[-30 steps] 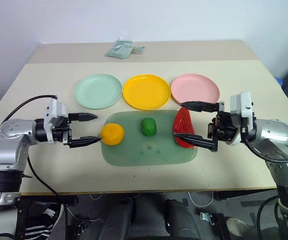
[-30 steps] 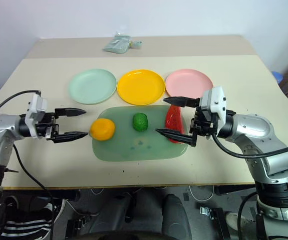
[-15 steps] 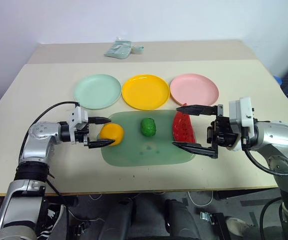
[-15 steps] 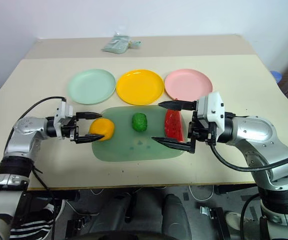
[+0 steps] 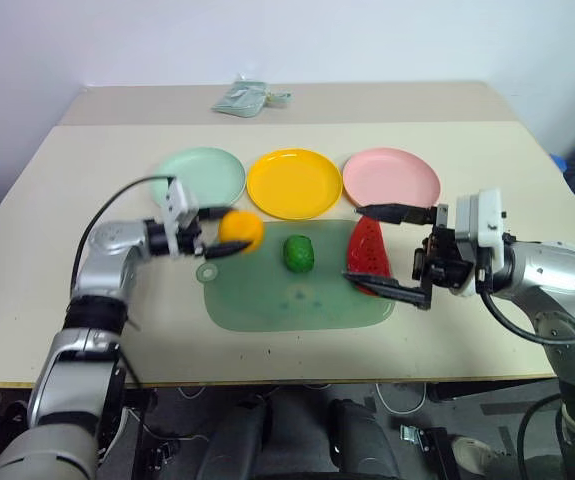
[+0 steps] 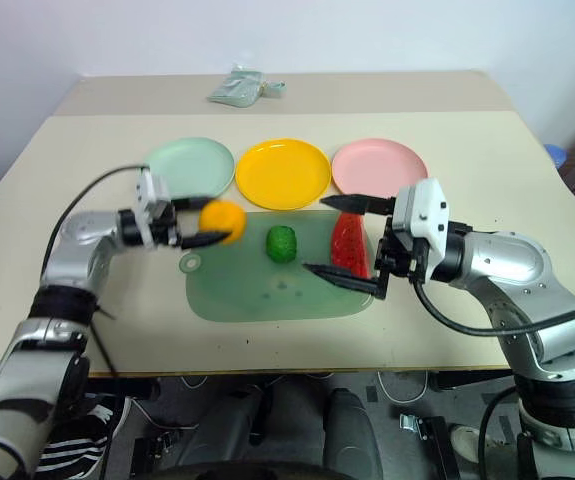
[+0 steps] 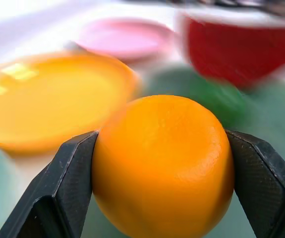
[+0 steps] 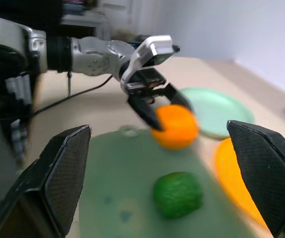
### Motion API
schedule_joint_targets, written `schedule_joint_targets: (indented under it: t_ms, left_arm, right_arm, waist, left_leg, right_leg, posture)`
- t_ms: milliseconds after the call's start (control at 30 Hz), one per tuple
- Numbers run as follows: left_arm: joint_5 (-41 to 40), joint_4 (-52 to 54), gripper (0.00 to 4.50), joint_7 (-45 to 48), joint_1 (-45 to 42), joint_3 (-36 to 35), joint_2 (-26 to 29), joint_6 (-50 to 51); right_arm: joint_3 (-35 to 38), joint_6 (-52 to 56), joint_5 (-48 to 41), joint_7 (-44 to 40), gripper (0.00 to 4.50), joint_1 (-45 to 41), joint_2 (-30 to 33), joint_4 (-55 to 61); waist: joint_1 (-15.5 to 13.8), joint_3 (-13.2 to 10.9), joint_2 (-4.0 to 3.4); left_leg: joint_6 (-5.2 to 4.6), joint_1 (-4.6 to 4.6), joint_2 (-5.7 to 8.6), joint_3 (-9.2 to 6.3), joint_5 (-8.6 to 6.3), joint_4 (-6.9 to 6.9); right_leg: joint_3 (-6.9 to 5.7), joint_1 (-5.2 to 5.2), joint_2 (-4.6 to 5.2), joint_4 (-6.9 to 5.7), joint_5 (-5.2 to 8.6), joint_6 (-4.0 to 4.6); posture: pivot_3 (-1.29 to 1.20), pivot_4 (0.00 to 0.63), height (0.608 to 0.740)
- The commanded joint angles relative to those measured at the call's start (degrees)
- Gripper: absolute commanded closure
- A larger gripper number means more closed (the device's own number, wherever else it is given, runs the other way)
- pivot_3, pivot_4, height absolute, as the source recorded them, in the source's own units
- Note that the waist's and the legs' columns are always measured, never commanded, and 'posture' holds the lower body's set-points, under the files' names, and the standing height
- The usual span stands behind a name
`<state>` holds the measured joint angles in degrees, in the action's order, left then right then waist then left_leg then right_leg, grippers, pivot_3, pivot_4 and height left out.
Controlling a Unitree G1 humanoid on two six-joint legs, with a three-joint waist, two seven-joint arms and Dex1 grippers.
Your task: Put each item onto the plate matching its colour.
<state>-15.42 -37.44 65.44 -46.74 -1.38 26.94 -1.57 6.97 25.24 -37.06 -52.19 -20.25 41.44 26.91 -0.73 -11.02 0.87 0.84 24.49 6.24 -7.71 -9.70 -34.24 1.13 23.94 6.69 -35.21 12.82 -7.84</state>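
On the cutting board [image 5: 297, 300], mid-desk: green lump [image 5: 297, 252] at centre, watermelon wedge [image 5: 369, 252] at its right edge. Beyond the board's far edge, close by: mint plate [image 5: 199, 175], yellow plate [image 5: 293, 183], pink plate [image 5: 390, 179]; bare desk [image 5: 87, 160] surrounds them. Left hand [image 5: 219, 232] clenched on the orange fruit [image 5: 241, 230], above the board's far-left corner. Right hand [image 5: 382, 250] spread wide, straddling the wedge, holding nothing.

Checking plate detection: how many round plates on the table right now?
3, in a row behind the cutting board: mint green plate on the robot's left, yellow plate in the middle, pink plate on the right. None look hidden.
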Motion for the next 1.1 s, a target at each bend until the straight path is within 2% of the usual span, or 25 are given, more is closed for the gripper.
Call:
schedule_joint_targets:
  t_ms: [33, 333, 600, 833, 867, 1100]
  left_arm:
    - [1.68, -5.42, 1.13, -8.60, -6.87, -1.53, -2.59, 0.28]
    - [9.95, -25.73, 1.13, -26.83, -17.98, 0.47, -11.86, -5.08]
    - [10.15, -33.95, 1.13, -32.61, -21.86, -1.95, -18.78, -3.90]
    - [12.20, -35.90, 1.13, -34.32, -21.98, -1.64, -18.96, -3.72]
    - [12.46, -35.83, 0.09, -34.68, -22.13, -1.55, -18.79, -4.29]
    - [12.02, -32.00, 0.04, -27.84, -22.32, -1.76, -17.10, -11.50]
  right_arm:
    - [0.14, 2.64, 2.36, 6.51, 0.00, -4.67, -1.73, -5.04]
    - [-0.78, 8.33, 8.57, 19.19, 0.00, -10.69, -6.59, -11.84]
    - [-0.24, 9.12, 8.73, 20.05, 0.00, -9.93, -7.28, -10.41]
    - [-0.18, 8.57, 8.79, 19.68, 0.00, -9.19, -6.71, -9.15]
    - [-0.21, 8.52, 8.88, 19.65, 0.00, -9.15, -6.66, -9.10]
    - [-0.21, 8.21, 8.81, 19.08, 0.00, -9.19, -6.67, -9.02]
  waist:
    - [0.07, 0.00, 0.00]
    - [0.14, 0.00, 0.01]
    - [0.16, 0.00, 0.01]
    - [1.36, 0.00, 0.01]
    - [1.39, 0.00, 0.01]
    - [1.43, 0.00, 0.01]
  left_leg:
    - [0.00, 0.00, 0.02, 0.01, 0.00, 0.00]
    - [-0.02, 0.01, 0.06, 0.05, 0.02, 0.04]
    - [-0.02, 0.02, 0.10, 0.05, 0.01, -0.01]
    - [-0.02, 0.01, 0.11, 0.05, 0.02, 0.00]
    - [-0.03, 0.01, 0.11, 0.04, 0.02, 0.00]
    - [-0.02, 0.01, 0.11, 0.05, 0.02, -0.01]
  right_leg:
    - [0.00, 0.00, 0.00, 0.01, -0.03, -0.05]
    - [0.01, 0.09, -0.01, -0.10, -0.08, -0.14]
    - [0.01, 0.05, 0.00, -0.10, -0.12, -0.21]
    - [0.01, 0.06, -0.01, -0.18, -0.12, -0.22]
    - [0.01, 0.05, -0.01, -0.18, -0.12, -0.22]
    - [0.01, 0.05, -0.01, -0.19, -0.13, -0.22]
  posture:
    - [0.00, 0.150, 0.740]
    - [0.00, 0.150, 0.740]
    - [0.00, 0.150, 0.740]
    - [0.00, 0.150, 0.740]
    - [0.00, 0.150, 0.740]
    - [0.00, 0.150, 0.740]
